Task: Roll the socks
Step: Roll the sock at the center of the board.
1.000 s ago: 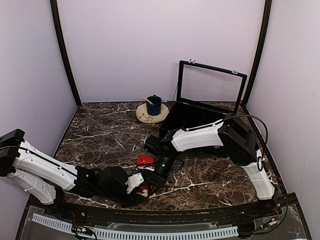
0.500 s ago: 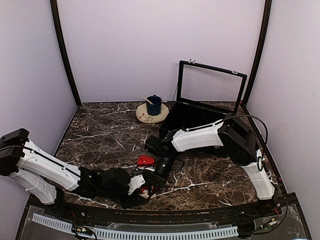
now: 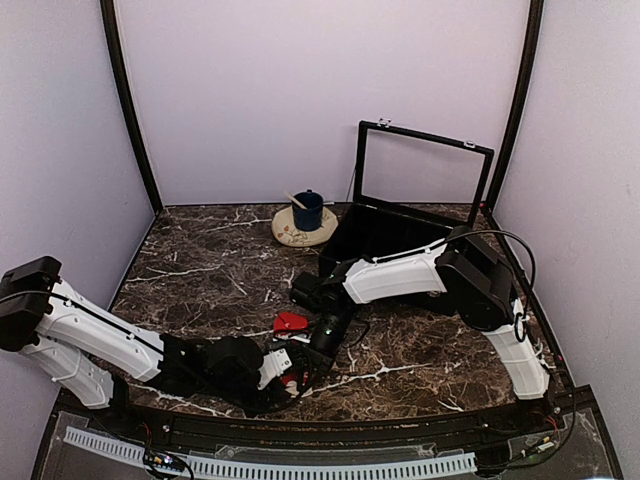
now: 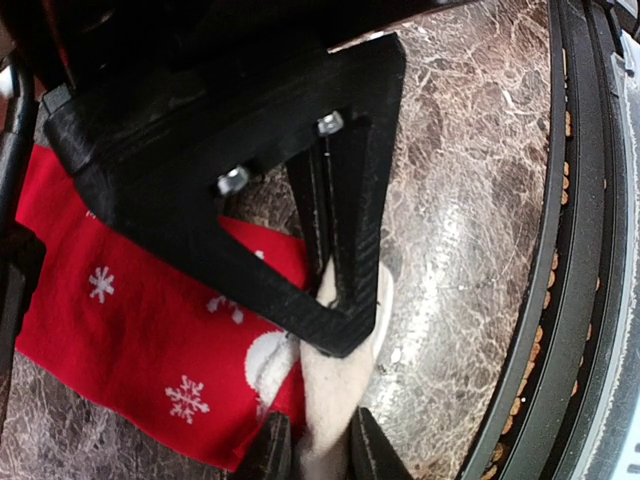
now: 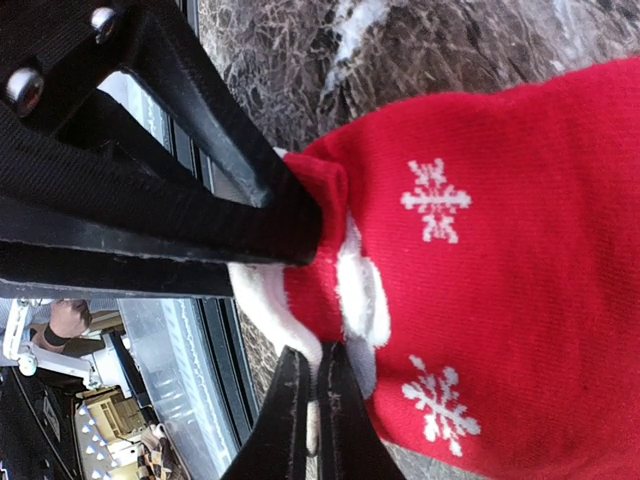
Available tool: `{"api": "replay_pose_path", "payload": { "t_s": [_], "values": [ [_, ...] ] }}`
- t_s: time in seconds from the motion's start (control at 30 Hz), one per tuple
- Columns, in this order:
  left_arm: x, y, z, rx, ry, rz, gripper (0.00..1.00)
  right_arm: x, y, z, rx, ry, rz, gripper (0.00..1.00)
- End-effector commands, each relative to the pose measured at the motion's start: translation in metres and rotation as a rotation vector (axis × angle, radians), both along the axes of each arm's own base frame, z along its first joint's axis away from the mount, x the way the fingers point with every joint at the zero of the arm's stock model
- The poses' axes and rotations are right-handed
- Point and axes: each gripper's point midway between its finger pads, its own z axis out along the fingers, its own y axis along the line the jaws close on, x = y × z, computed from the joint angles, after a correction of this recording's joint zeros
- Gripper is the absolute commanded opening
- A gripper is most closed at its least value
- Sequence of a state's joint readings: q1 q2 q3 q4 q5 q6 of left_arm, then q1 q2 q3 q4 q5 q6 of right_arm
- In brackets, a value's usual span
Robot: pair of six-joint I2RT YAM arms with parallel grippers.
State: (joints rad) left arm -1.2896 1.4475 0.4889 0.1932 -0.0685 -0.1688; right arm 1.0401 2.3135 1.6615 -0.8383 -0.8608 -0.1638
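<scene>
Red sock (image 4: 130,330) clamped at its white edge by right claw, left claw (image 4: 318,450) still closing around it; risks slipping or bunching if tugged unevenly.

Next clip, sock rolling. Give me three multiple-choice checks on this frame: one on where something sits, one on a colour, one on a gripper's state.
1. Where does the blue cup stand?
A. On the saucer at the back of the table
B. Inside the black case
C. At the table's near edge

2. What colour are the snowflakes on the red sock?
A. Green
B. Yellow
C. White

3. How is the right gripper?
A. Open above the sock
B. Shut on the sock's white edge
C. Shut on the cup

Answers:
1 A, the top view shows the cup on the saucer near the back wall.
2 C, both wrist views show white flakes on red fabric.
3 B, its own wrist view shows the fingers pinched together on white fabric.
</scene>
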Motion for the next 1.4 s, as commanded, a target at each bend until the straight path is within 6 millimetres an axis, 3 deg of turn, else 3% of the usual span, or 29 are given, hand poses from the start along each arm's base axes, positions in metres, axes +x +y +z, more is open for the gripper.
{"api": "replay_pose_path", "payload": {
  "t_s": [0.0,0.53,0.9,1.37],
  "values": [
    [-0.005,0.0,-0.003,0.015,0.026,-0.008,0.19,-0.002,-0.016,-0.025,-0.088,0.0,0.004,0.0],
    [-0.012,0.008,-0.012,0.006,0.149,0.005,0.03,0.004,-0.013,-0.023,-0.092,-0.023,-0.016,0.0],
    [-0.015,0.013,-0.017,-0.008,0.276,0.017,0.0,0.023,-0.008,-0.012,-0.048,-0.031,-0.099,0.24],
    [-0.014,0.015,-0.015,-0.025,0.316,0.022,0.0,0.05,-0.013,0.002,0.011,-0.017,-0.218,0.27]
  ]
}}
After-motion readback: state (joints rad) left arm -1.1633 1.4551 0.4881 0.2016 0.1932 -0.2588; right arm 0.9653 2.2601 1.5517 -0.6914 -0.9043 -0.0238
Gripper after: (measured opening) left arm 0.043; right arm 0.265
